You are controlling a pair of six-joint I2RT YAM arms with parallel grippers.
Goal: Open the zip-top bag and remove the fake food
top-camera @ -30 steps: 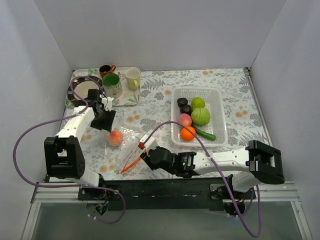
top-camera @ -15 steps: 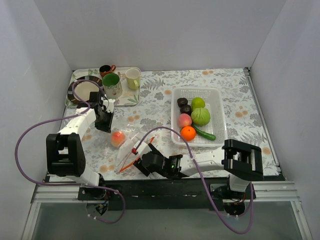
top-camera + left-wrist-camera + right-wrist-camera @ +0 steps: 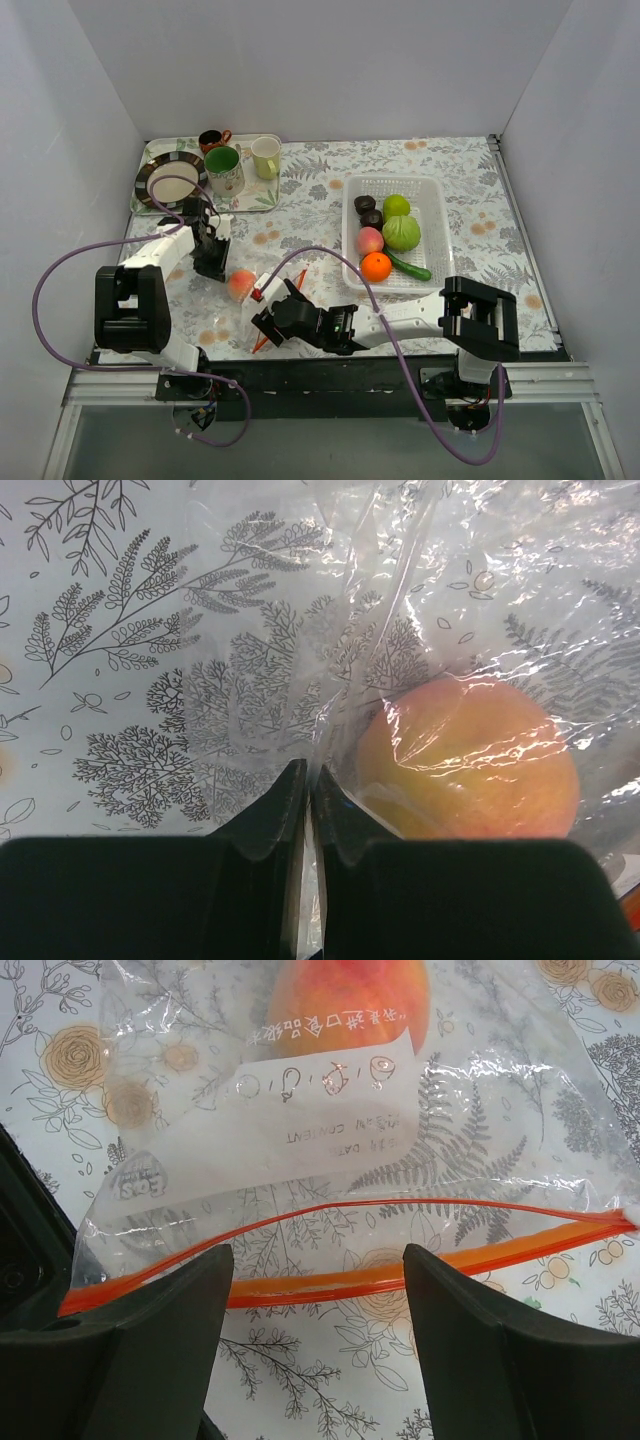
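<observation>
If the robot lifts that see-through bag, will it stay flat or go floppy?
Probably floppy: the zip-top bag looks thin and crinkled, its zip strip already bowed. The round peach inside would likely roll and pull one end down.

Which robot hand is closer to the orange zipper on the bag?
Right. The right gripper hangs open right at the zip strip, a finger toward each end. The left gripper pinches the bag at the far end, beside the peach.
</observation>
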